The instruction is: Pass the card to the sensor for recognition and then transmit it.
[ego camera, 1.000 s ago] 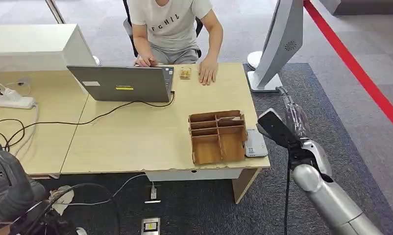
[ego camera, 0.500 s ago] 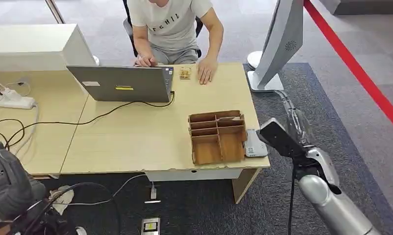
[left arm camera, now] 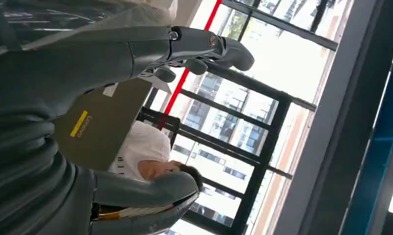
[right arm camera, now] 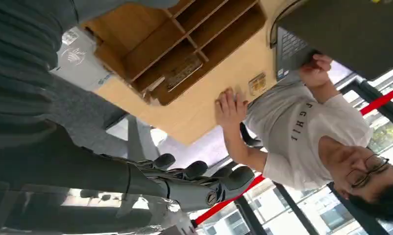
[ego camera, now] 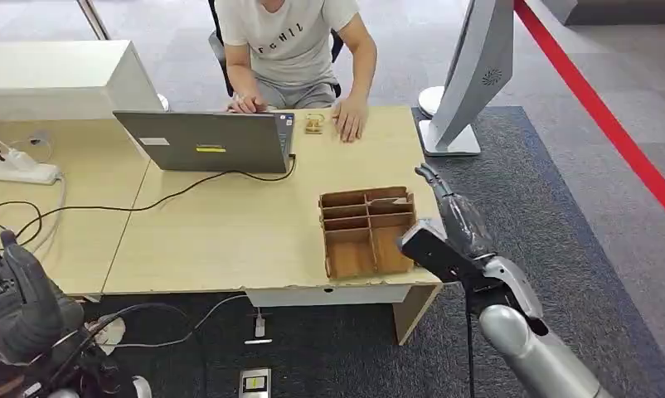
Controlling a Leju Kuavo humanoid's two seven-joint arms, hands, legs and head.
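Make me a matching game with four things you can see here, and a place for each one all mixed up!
Things:
1. laptop
2. wooden organizer box
3. power strip
4. right hand

Places:
A. at the table's far left, with cables running from it
B. over the table's right edge, beside the wooden box
C. near the table's front right corner
D. in front of the seated person, its lid facing the robot

Pairs: 1-D, 2-C, 3-A, 4-B
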